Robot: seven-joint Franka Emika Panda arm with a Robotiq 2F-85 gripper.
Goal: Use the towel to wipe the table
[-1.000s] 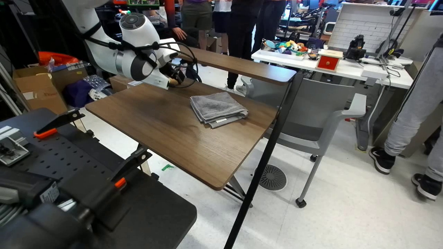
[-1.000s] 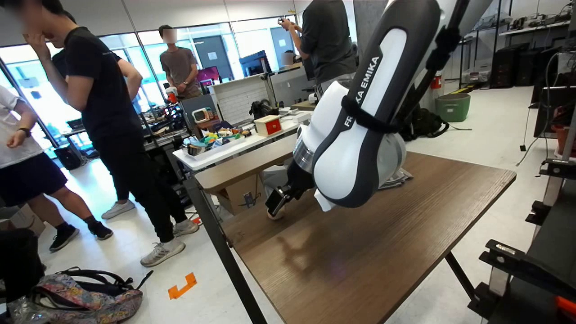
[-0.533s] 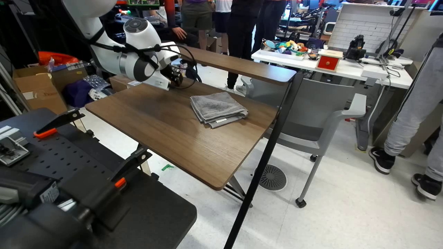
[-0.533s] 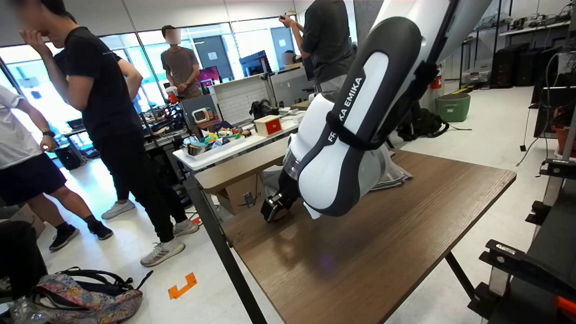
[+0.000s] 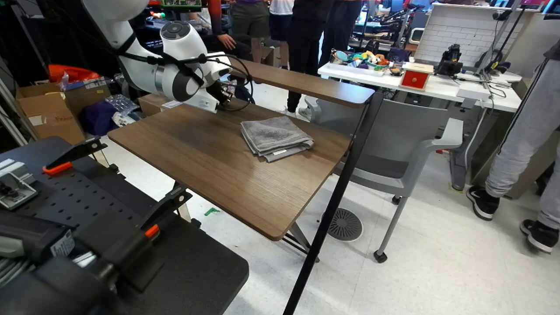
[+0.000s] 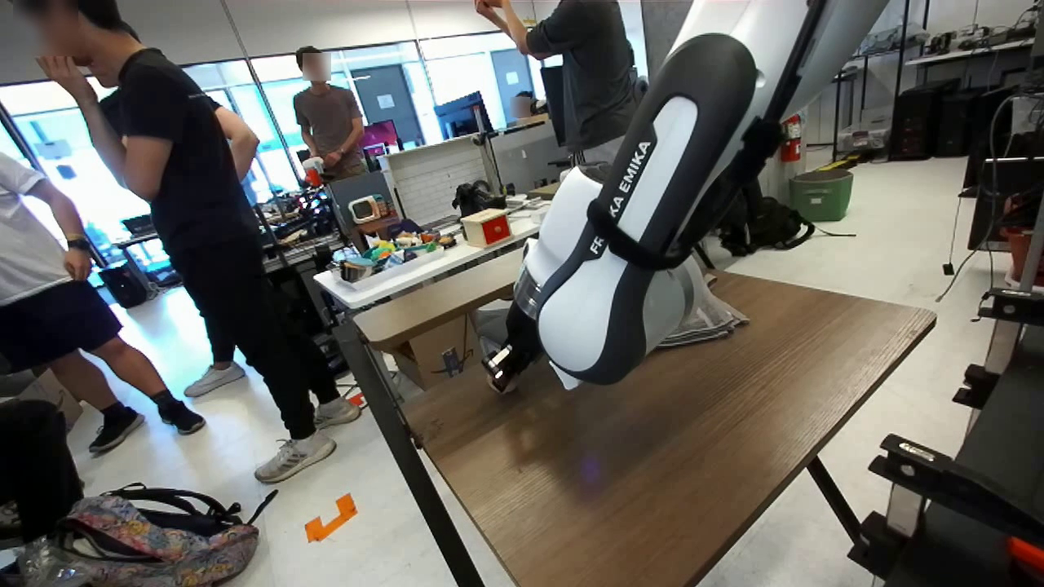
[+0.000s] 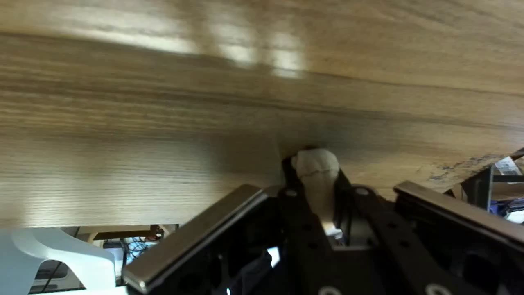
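The grey folded towel (image 5: pixel 276 138) lies on the brown wood-grain table (image 5: pixel 192 148). In an exterior view the arm partly covers the towel (image 6: pixel 708 328). My gripper (image 6: pixel 501 373) is low over the tabletop, well apart from the towel and near the raised shelf. In the wrist view its dark fingertips close around a small beige rounded object (image 7: pixel 317 174), touching it on both sides. What that object is, I cannot tell. No part of the towel shows in the wrist view, only bare table (image 7: pixel 123 102) around the gripper.
A raised narrow wooden shelf (image 5: pixel 302 82) runs along one table side, with a black slanted leg (image 5: pixel 326 227) at its end. A grey chair (image 5: pixel 389 135) stands beyond. A black workbench (image 5: pixel 197 267) with clamps is near the opposite side.
The fingers have closed around the beige object, which showed below the gripper a second ago. The forearm has shifted and dipped slightly. The towel has stayed put.
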